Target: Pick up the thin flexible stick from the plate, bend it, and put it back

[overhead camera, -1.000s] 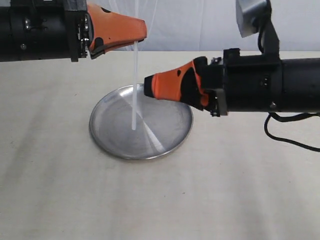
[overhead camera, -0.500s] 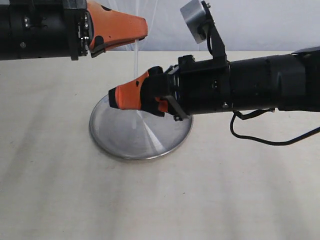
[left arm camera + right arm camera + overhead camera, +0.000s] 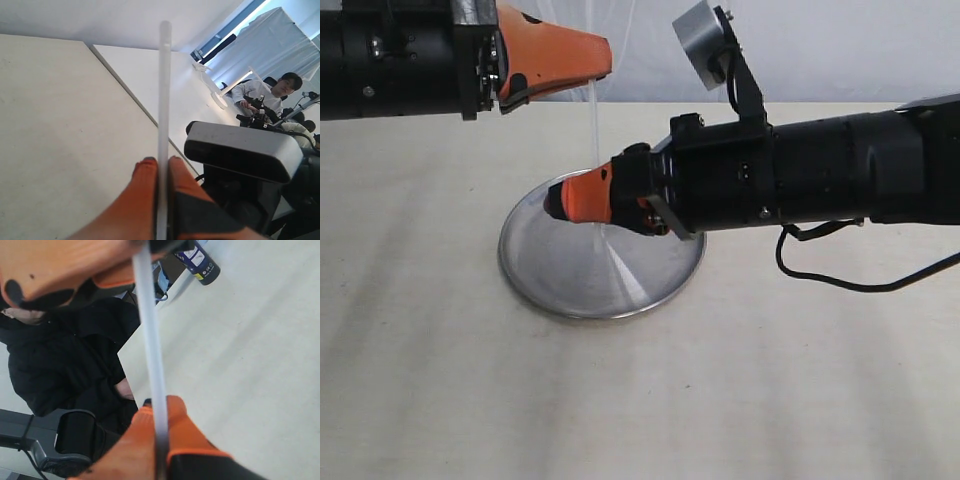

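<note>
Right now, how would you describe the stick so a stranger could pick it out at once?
Start at the round steel plate. Over it, the left gripper sits high and the right gripper lower, both orange-tipped. The stick is the thin, pale, see-through strip running upright between them, pinched by both, unlike the bright glare streak lying flat on the plate.

Beige table (image 3: 440, 380); seated person (image 3: 265, 92); dark bottle (image 3: 205, 265).

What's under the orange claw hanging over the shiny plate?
Only the plate lies below the right gripper, which pinches the thin flexible stick. The gripper and its arm cover part of the plate's far side, so not all of it can be seen.
</note>
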You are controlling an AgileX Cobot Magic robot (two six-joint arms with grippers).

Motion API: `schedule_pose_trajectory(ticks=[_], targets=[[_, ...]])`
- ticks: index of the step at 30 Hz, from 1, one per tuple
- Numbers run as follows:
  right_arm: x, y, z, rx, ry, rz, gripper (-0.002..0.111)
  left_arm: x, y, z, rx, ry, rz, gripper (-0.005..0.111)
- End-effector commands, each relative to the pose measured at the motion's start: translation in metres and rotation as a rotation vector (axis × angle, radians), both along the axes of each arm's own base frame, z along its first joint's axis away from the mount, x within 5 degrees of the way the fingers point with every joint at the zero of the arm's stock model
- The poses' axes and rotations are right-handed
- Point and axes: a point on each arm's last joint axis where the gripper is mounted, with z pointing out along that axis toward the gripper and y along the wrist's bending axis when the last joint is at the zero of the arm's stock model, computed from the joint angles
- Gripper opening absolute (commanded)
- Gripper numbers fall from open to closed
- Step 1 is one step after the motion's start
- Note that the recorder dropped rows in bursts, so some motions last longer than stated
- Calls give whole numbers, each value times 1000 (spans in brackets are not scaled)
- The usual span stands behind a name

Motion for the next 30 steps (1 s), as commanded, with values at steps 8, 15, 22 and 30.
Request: schedule_pose_trajectory(ticks=[8,15,22,30], targets=[[-4,1,5,41,-15,59,-1,2,1,4,-8,0,38,17],[-7,2,7,64,-12,93,-1,7,5,1,17,18,112,43],[-10,2,9,86,-6,124,-1,10,7,-1,30,24,147,44],[-12,2,8,80,-9,149,-1,10,5,8,13,-2,122,44]])
